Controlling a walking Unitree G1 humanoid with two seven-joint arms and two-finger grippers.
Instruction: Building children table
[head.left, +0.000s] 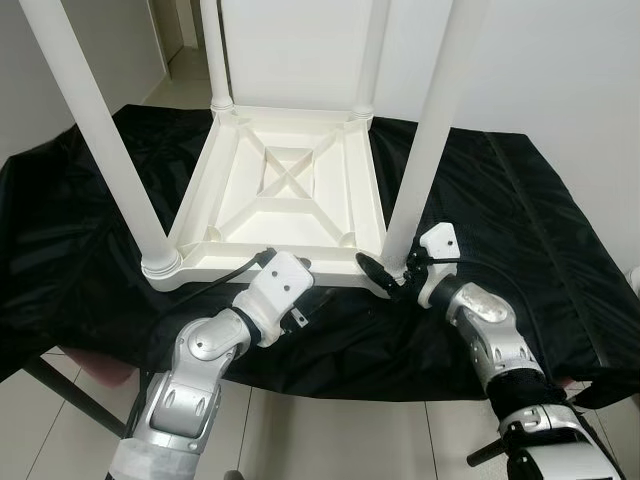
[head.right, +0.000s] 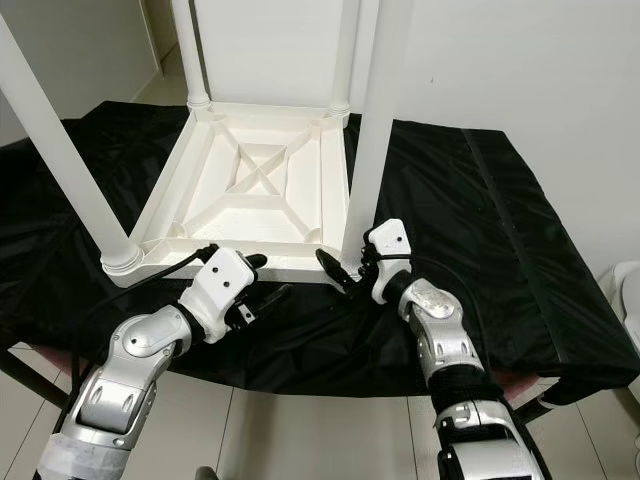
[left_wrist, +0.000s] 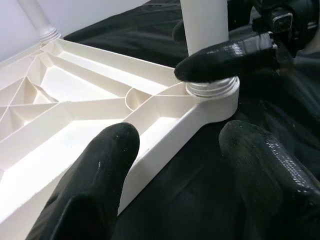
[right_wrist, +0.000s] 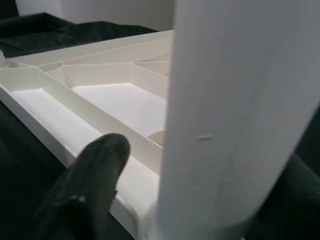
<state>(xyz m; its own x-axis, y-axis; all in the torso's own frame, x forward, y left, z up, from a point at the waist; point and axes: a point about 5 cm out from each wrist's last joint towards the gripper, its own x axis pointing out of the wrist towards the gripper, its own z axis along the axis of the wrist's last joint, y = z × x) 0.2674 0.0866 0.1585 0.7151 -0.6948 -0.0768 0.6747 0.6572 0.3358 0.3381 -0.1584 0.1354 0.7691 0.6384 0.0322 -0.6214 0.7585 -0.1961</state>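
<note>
Currently we find the upturned table top lying mid-way on the black-covered worktop, our right gripper open round the near-right leg, our left gripper released beside the frame's front edge; cross-threading risks a crooked, loose leg.

Camera set-up: two head views, two wrist views.

Head pair: high, facing forward and down over the black-draped counter; both share the upturned white table, its near-right leg and both arms, from slightly offset positions. Left wrist view: very close, looking along its black fingers over the table's near rim towards the near-right leg socket. Right wrist view: closer still, one finger beside that same leg, the ribbed underside behind.
</note>
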